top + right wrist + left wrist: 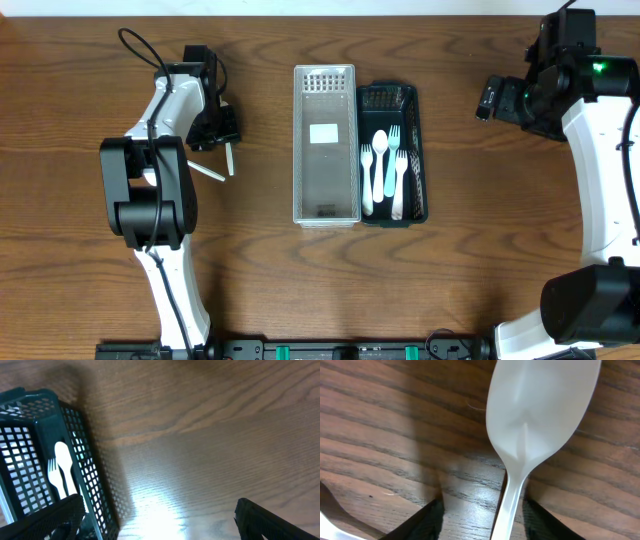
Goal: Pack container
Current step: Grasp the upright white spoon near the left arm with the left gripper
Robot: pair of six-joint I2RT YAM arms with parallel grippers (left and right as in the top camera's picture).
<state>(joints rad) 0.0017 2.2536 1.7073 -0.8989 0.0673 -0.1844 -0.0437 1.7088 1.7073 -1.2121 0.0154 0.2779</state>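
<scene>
A white plastic spoon (540,405) lies on the wood table, its handle running down between the fingers of my left gripper (482,510). The jaws are open and stand apart on either side of the handle, which is nearer the right finger. From overhead the left gripper (222,135) is left of the clear container (325,215), with the spoon (230,158) at its tips. A dark green basket (415,150) holds several white and pale blue forks and spoons. My right gripper (490,100) is open and empty, to the right of the basket (95,490).
A second white utensil (208,172) lies slanted on the table just left of the spoon; its end shows in the left wrist view (330,527). The clear container and the basket stand side by side, touching, at the table's middle.
</scene>
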